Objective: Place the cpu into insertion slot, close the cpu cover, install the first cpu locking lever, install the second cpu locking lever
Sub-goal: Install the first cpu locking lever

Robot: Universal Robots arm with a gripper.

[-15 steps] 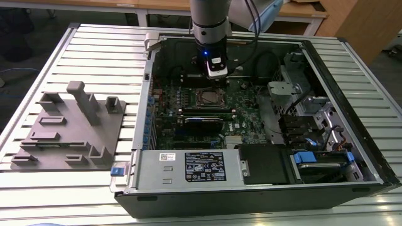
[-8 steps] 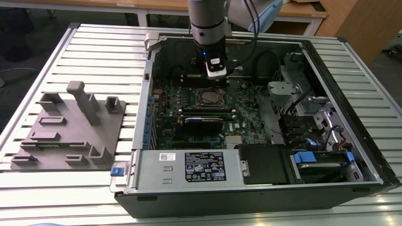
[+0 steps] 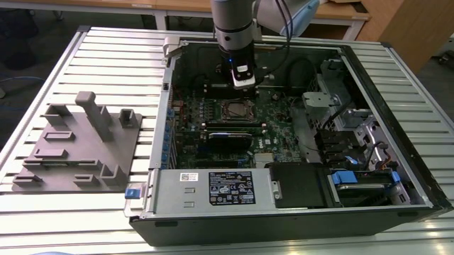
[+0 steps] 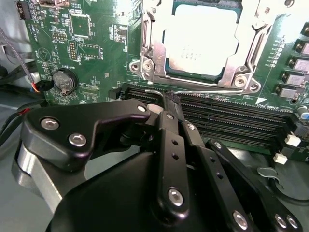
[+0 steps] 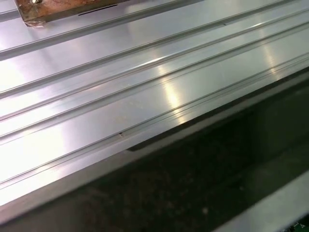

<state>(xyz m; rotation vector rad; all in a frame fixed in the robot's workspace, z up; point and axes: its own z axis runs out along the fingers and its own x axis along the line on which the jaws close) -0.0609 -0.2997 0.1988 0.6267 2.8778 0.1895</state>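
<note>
The cpu (image 4: 202,41) lies in the insertion slot (image 3: 237,110) with its silver-grey face up. Over its edges the silver cpu cover (image 4: 153,46) lies flat. A thin wire locking lever (image 4: 212,91) runs along the socket edge beside the memory slots. In the second wrist view my gripper (image 4: 170,102) has its black fingers (image 4: 164,140) drawn together, tips right at that lever. I cannot tell whether the wire is pinched between them. In the exterior view the gripper (image 3: 243,84) hangs inside the open computer case (image 3: 163,159), just behind the socket.
Long black memory slots (image 4: 231,121) lie next to the socket, and a coin battery (image 4: 65,79) sits on the green board. A black card with blue trim (image 3: 230,137) and the power supply (image 3: 212,188) are in front. A grey fixture block (image 3: 78,143) stands on the slatted table (image 5: 120,72).
</note>
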